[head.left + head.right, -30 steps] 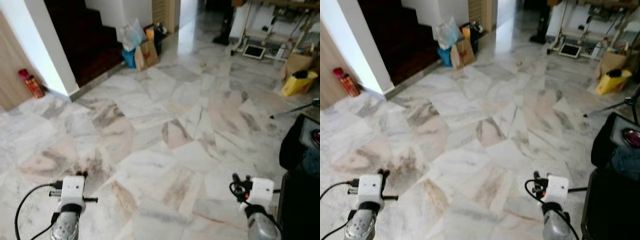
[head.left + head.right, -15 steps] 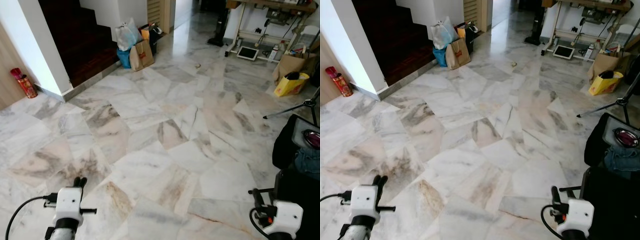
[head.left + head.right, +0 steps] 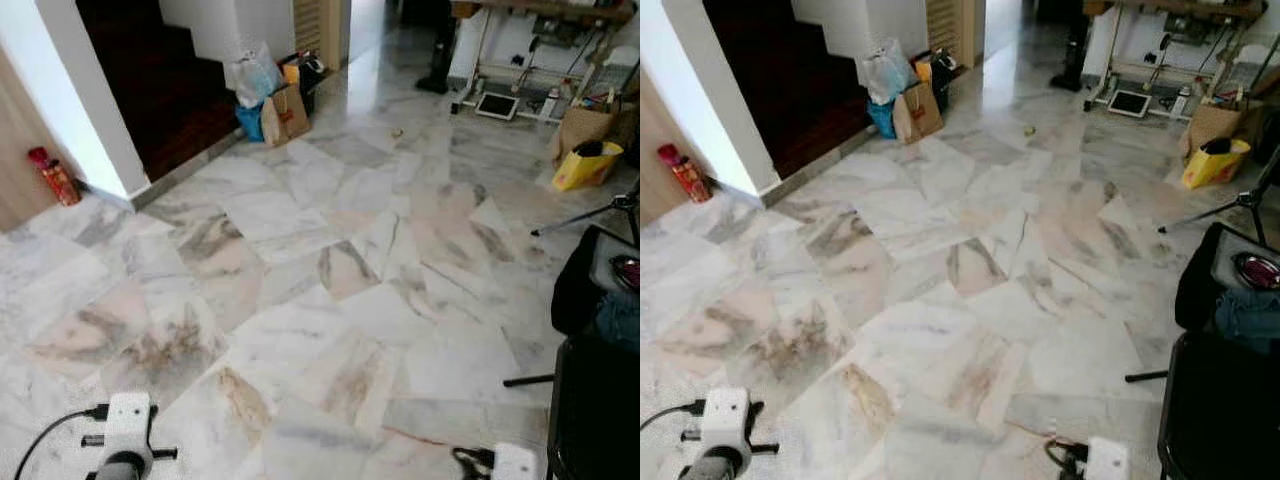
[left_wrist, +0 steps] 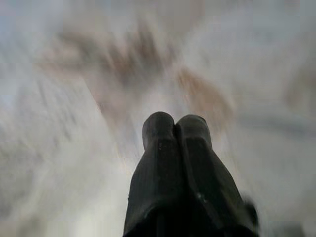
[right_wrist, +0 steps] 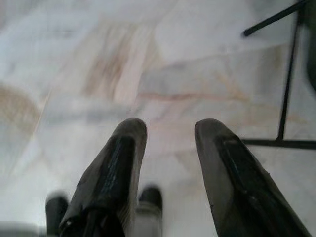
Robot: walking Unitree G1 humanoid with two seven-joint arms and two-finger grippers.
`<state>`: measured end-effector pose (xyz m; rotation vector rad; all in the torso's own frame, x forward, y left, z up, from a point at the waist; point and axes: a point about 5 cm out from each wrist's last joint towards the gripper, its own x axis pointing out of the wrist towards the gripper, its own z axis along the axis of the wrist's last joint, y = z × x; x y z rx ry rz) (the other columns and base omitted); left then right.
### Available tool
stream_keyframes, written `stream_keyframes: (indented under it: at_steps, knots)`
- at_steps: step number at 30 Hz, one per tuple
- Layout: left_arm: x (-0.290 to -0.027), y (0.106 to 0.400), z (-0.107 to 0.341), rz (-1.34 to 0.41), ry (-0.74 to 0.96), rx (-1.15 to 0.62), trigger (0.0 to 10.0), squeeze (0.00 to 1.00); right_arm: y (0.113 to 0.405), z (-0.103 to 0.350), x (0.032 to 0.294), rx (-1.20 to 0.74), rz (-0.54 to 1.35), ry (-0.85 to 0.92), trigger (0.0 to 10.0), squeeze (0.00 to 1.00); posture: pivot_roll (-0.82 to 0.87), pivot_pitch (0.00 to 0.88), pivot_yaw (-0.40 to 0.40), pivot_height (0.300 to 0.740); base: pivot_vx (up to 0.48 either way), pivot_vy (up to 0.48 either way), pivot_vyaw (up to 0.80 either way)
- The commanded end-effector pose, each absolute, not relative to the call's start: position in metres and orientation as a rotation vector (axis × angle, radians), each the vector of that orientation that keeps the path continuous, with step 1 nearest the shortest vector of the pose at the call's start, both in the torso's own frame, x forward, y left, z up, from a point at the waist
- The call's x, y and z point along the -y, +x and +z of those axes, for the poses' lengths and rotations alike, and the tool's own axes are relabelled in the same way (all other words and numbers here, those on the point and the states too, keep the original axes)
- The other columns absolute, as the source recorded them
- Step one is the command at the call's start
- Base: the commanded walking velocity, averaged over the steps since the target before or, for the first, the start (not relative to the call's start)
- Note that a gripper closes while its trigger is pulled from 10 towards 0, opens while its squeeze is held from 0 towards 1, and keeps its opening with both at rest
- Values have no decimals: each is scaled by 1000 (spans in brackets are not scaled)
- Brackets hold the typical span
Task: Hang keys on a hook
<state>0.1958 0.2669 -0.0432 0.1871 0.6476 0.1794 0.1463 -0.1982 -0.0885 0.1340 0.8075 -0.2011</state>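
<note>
Now, entries as seen from the head and wrist views.

Floor: marble floor point(image 3: 330, 290) of irregular white, grey and pink slabs across most of the frame; a brownish patch at lower left.

Left pincer: left pincer point(image 4: 175, 121) in its wrist view, two black fingers pressed together with nothing between them, pointing down at blurred marble. The arm's white wrist housing point(image 3: 128, 418) sits at the lower left edge of the head view, a black cable looping off to its left.

Right pincer: right pincer point(image 5: 170, 129) in its wrist view, fingers apart and empty, marble visible through the gap. Its white housing point(image 3: 1106, 460) just shows at the bottom edge, right of centre.

Keys and hook: cannot be made out anywhere in the frames.

Upper left: white wall pillar point(image 3: 85, 100) beside a dark stairwell point(image 3: 160, 80); a red canister point(image 3: 53, 174) stands against the wooden panel at far left.

Top centre: cluster of bags point(image 3: 268, 92) on the floor by the stair corner, one translucent plastic, one brown paper, something blue behind.

Upper right: yellow container point(image 3: 590, 162) next to a cardboard box; a white frame on legs with a flat tablet-like panel point(image 3: 497, 104) below it.

Right edge: black chair-like object point(image 3: 1225, 400) with blue cloth on top; thin black tripod legs point(image 5: 286, 74) cross the marble nearby.
</note>
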Motion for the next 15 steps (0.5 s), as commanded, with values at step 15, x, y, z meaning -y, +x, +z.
stream_keyframes:
  at_steps: [15]
  knots:
    - [-230,161,-84,156,46,-941,10000,0,136,-97,212,-974,-191,54,10000,0,210,0,-34,740,0,0,-775]
